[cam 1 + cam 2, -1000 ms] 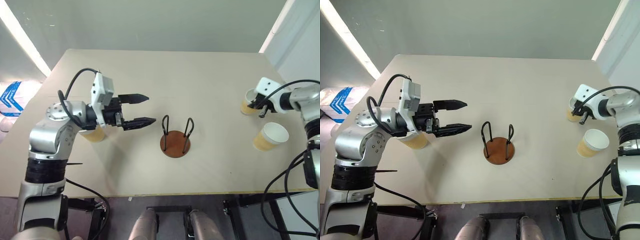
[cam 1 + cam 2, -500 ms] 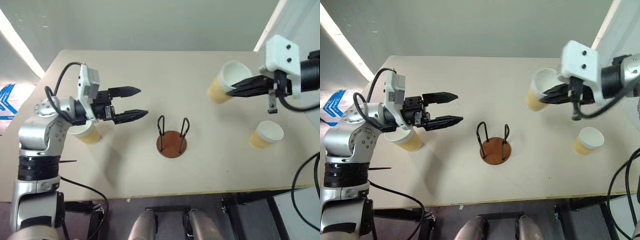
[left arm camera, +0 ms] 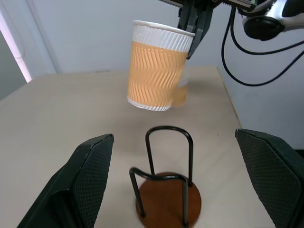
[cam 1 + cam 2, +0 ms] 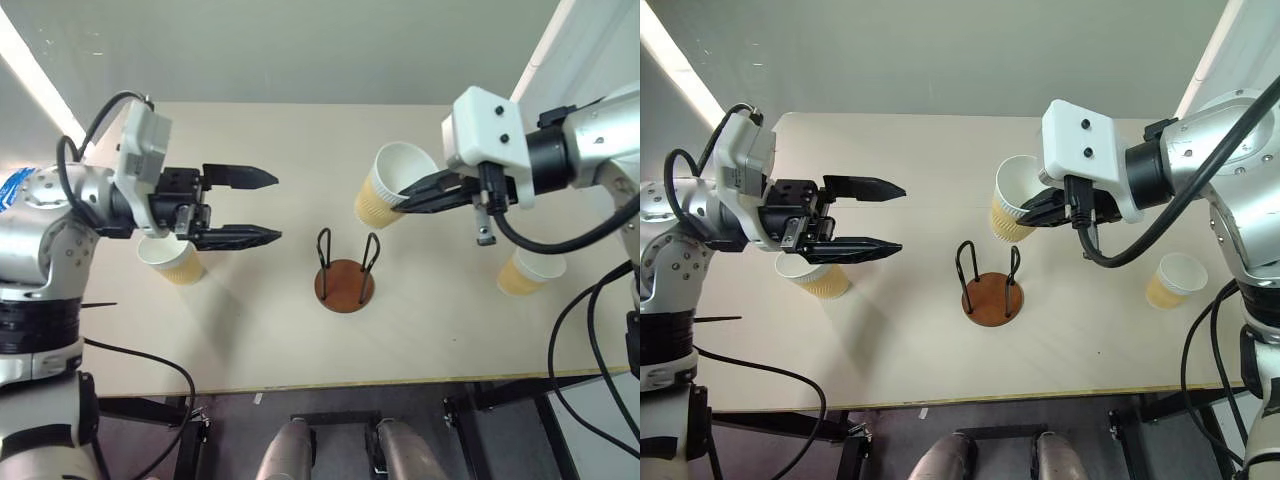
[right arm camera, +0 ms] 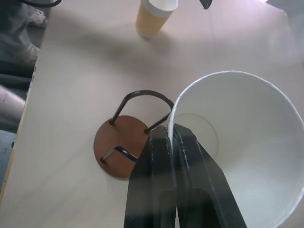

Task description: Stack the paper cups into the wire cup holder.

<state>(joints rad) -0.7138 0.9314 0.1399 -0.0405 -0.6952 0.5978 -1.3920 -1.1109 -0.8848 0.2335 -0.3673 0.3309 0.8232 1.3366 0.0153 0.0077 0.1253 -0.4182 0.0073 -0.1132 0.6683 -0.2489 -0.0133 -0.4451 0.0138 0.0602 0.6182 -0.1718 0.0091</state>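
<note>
— So, where are you in the task?
— Your right tool (image 4: 408,193) is clenched on the rim of a cup (image 4: 387,186), carried in the air just off the holder (image 4: 344,283), which stands bare on the worktop (image 4: 300,150).
— And next?
— Likely centre it over the loops, upright it, lower, release. Your left tool (image 4: 262,207) hangs released above another cup (image 4: 172,260); a third (image 4: 530,272) waits.

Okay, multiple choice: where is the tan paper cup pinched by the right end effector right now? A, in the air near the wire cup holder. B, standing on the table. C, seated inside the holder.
A: the tan ribbed paper cup hangs above the table beside the black-wire, brown-based holder.
</note>
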